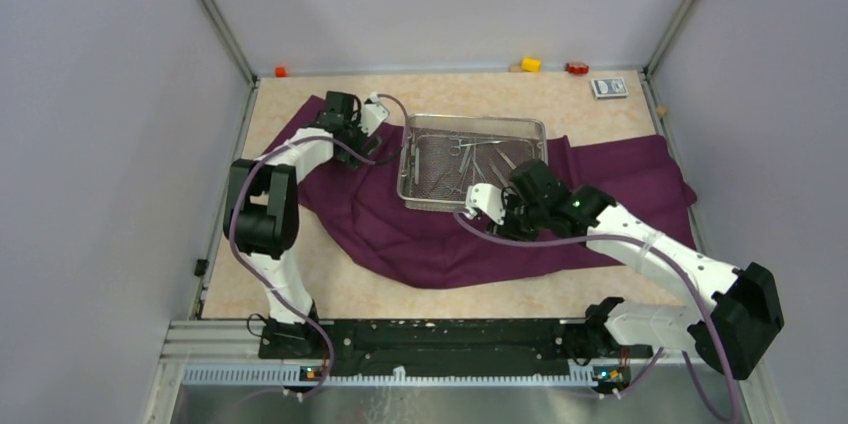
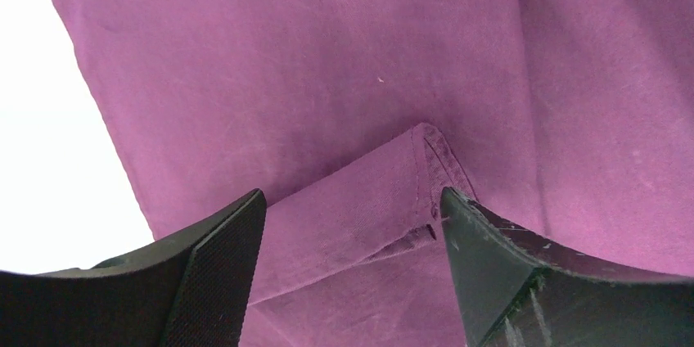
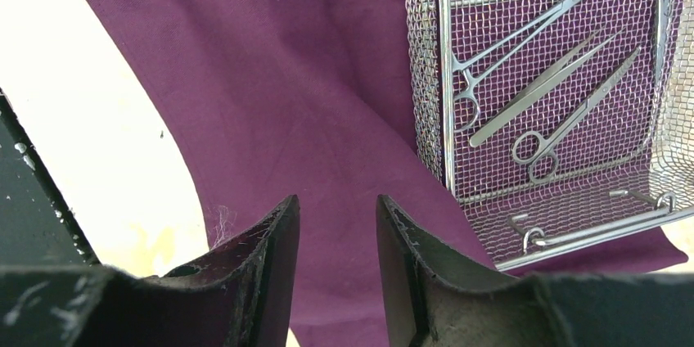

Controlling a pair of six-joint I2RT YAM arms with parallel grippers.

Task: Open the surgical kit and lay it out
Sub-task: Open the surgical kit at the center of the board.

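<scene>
Purple cloth wrap (image 1: 430,244) lying beneath mesh tray (image 1: 410,159); left gripper (image 2: 352,200) hovering released over folded corner (image 2: 385,183); right gripper (image 3: 335,200) gaping empty beside tray edge.

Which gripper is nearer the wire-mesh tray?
Right. The right gripper hovers over the purple cloth at the near edge of the wire-mesh tray; the left gripper is farther, over a folded cloth corner to its left.

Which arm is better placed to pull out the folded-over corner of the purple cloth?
Left, probably. The left pincer hangs open directly over the folded corner of the cloth. The right pincer is by the tray, across the cloth from that fold.
</scene>
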